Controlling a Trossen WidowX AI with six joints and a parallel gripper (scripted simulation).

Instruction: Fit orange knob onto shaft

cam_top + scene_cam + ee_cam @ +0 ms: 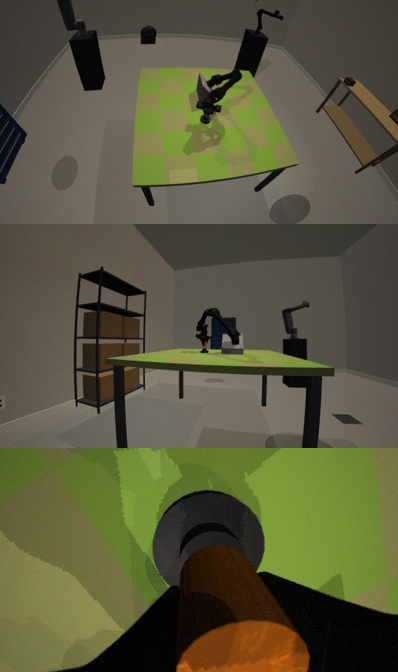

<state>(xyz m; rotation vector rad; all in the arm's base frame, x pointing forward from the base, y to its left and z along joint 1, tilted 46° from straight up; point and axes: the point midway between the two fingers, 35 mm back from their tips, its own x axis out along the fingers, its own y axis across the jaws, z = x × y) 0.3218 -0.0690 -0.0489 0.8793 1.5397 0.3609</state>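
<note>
My black end effector [209,109] [204,341] is closed on the cylindrical orange knob [206,115] [205,344] [235,593], which stands roughly upright over the dark round pedestal [204,119] [204,351] [167,545]. That vertical line is what my push depends on; I can't tell whether the flats match. The green-and-tan checkered desk [149,119] [217,368] leaves room around it, its edges well apart.

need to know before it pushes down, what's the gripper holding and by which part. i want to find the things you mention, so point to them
The gripper [206,114] [204,341] [218,586] holds the orange knob [205,344] [245,648] by its sides, partway down, its round top showing above the fingers in the wrist view.
</note>
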